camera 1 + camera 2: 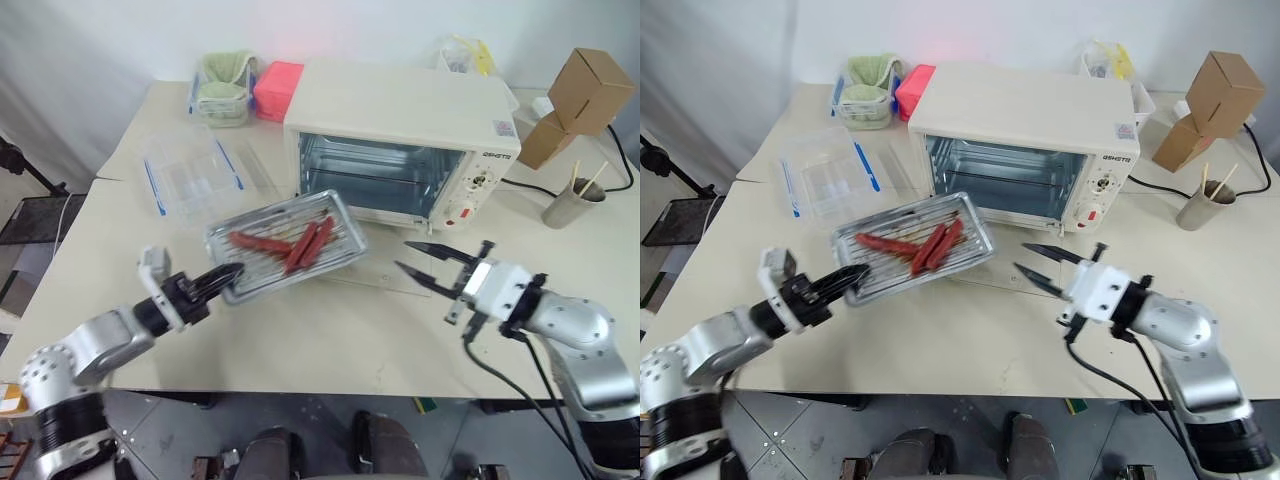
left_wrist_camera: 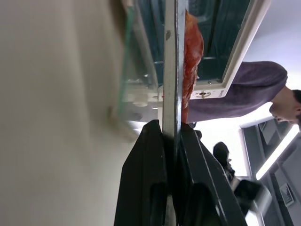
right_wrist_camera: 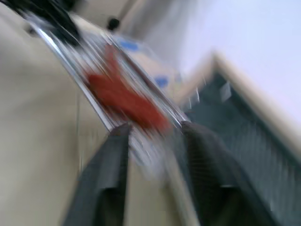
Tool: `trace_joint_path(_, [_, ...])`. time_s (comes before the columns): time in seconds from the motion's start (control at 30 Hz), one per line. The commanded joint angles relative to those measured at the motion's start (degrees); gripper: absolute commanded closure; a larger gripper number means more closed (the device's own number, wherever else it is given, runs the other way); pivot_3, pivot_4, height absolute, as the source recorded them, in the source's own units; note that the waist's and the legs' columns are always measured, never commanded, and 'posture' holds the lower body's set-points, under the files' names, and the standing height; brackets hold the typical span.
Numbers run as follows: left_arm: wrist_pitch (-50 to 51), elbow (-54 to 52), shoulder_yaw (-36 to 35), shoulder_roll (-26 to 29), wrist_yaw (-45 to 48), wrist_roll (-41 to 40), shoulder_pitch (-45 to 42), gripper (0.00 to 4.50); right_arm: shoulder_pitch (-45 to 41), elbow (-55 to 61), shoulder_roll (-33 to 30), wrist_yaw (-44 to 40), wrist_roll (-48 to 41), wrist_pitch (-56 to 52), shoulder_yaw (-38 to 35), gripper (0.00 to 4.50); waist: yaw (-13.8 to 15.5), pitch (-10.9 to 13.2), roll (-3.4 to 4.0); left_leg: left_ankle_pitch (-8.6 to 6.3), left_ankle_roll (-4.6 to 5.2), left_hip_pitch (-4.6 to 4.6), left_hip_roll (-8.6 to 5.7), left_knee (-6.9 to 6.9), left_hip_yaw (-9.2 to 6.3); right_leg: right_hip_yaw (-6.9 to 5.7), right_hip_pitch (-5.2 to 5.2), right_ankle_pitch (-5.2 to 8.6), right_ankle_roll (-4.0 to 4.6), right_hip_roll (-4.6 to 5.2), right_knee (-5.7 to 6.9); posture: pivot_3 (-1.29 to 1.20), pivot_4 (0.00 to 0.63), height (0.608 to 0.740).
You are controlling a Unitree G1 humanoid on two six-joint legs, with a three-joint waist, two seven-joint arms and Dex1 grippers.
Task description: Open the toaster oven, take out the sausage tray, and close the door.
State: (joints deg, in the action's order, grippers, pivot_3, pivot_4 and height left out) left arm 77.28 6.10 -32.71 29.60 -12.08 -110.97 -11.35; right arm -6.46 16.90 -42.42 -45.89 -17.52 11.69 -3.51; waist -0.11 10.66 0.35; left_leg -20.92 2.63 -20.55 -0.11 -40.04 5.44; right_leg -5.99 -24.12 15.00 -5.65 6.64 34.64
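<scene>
Gripping the tray by its near-left corner with the left gripper, fingers pinched hard on the rim, as seen edge-on in the left wrist view. Held clear of the table and tilted, far side up. Long axis running away from that gripper, ahead and to its right, toward the oven mouth. Three or so red sausages on the rack, the nearest roughly along that same axis, the others across it, none against the rim.

Partly open and holding nothing at the right gripper: fingers level, pointing across toward the tray's far-right end, close to it but not touching.

Just under and ahead of those open fingers, the door: folded down flat, glass almost lost against the table, long edge lying roughly along the right gripper's line. Tray's far end apparently hanging over the door's left part, though how much is hard to tell.

Beyond the door, the oven, cavity open and bare, racks showing. Beyond the left gripper and off to its left, a clear container close to the tray.

Judging from this: tray out, door not yet shut. Right gripper plainly the nearer to the door's free edge. Likely needed first: carrying the tray back along its own axis, off the door's swing, and setting it down.
</scene>
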Motion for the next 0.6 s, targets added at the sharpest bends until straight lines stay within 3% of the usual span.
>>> trace_joint_path(0.03, [-1.84, -4.79, -2.79, 1.32, 6.16, -2.03, 5.09, 4.5, 1.7, -2.99, -1.4, -4.39, -4.42, -0.42, -4.01, 4.36, 0.02, 0.0, 0.0, -0.02, -0.04, 0.05, 0.02, 0.0, -0.01, 0.01, 0.07, 0.0, 0.01, 0.01, -0.03, 0.0, 0.15, 0.74])
trace_joint_path(0.33, [-13.0, -12.98, -11.04, -6.0, 7.07, -2.03, 17.76, 4.5, -3.27, -26.76, -0.24, -13.54, -3.46, 2.79, -4.56, 4.47, -0.06, 0.0, -0.01, -0.12, -0.14, 0.35, 0.03, 0.03, -0.11, -0.17, 0.45, 0.06, 0.11, 0.66, -0.24, 0.0, 0.15, 0.74])
trace_joint_path(0.6, [-21.19, -20.32, -11.95, -13.68, 4.14, -2.03, 22.2, 4.5, -10.62, -39.85, 3.1, -21.79, -3.21, 4.79, -1.52, 4.47, -0.02, 0.0, 0.0, -0.12, -0.13, 0.35, 0.01, 0.03, -0.1, -0.18, 0.45, 0.06, 0.12, 0.69, -0.28, 0.0, 0.15, 0.74])
